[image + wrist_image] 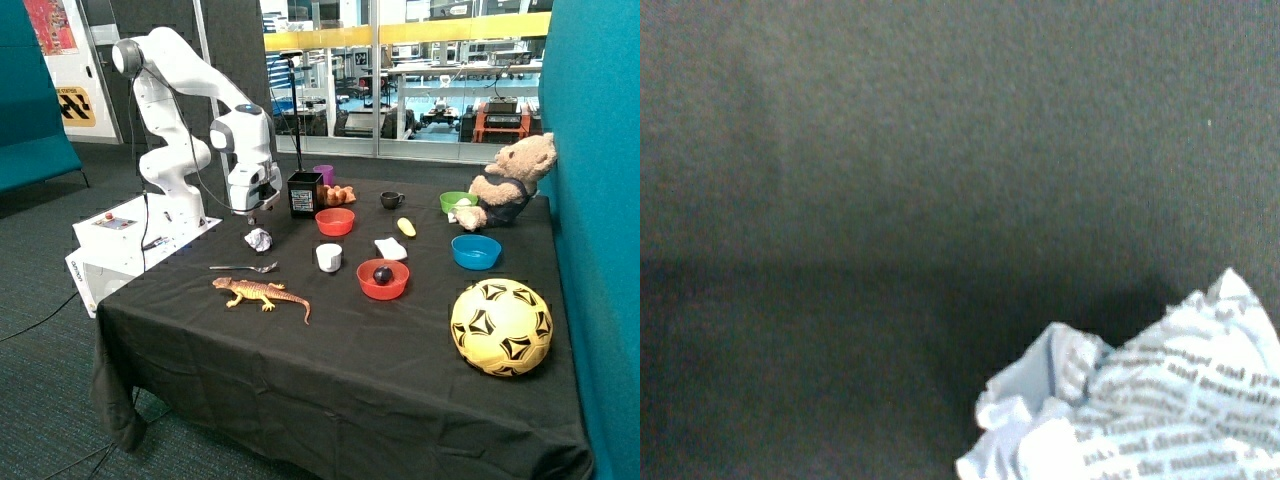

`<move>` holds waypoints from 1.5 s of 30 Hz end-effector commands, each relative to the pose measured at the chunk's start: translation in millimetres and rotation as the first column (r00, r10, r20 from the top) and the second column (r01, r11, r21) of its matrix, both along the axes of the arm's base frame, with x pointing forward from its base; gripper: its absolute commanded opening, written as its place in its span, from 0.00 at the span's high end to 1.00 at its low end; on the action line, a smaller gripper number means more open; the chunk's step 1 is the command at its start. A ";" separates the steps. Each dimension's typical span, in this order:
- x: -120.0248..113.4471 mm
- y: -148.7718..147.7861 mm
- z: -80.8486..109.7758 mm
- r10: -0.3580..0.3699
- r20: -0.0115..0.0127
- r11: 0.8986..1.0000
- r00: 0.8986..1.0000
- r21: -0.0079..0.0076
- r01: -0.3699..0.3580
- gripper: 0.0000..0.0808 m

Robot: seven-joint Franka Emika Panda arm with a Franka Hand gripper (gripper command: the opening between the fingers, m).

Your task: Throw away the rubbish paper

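Observation:
One crumpled white paper ball (258, 239) lies on the black tablecloth near the table's back edge, beside the robot base. In the wrist view the paper ball (1140, 395) shows printed text and wrinkled folds, with bare black cloth around it. My gripper (252, 214) hangs just above the ball and slightly to the robot-base side of it, apart from it. Its tips do not show in the wrist view. A second paper ball is not in view.
A black box (305, 193) stands just behind the ball. Nearby are a fork (245, 267), a toy lizard (262, 293), a white cup (328, 257), a folded white square (390, 248) and red bowls (335, 221) (383, 278). A teddy bear (505, 182) and a football (501, 326) are at the far side.

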State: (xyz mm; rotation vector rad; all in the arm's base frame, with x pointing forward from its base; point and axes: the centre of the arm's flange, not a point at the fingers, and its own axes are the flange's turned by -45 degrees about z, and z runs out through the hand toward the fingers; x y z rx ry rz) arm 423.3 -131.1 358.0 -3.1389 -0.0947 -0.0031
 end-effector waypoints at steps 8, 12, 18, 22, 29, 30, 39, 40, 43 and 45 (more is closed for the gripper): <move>-12.1 -11.0 -32.8 -0.028 -0.002 1.000 1.000 -0.001 0.028 0.03; -9.7 -7.8 -32.9 -0.011 -0.002 1.000 1.000 -0.001 0.011 0.05; -7.4 -1.7 -35.0 0.000 -0.002 1.000 1.000 -0.001 0.000 0.08; -9.8 -1.0 -40.6 -0.009 -0.002 1.000 1.000 -0.001 0.009 0.09; -10.6 -3.0 -50.0 -0.014 -0.002 1.000 1.000 -0.001 0.014 0.12; -10.1 -2.6 -51.7 -0.016 -0.002 1.000 1.000 -0.001 0.016 0.13; -5.6 3.7 -60.6 -0.001 -0.002 1.000 1.000 -0.001 0.001 0.15; -4.1 4.3 -61.5 0.003 -0.002 1.000 1.000 -0.001 -0.003 0.15; 1.4 5.3 -63.2 0.006 -0.002 1.000 1.000 -0.001 -0.006 0.16; 3.0 5.4 -63.4 0.006 -0.002 1.000 1.000 -0.001 -0.006 0.16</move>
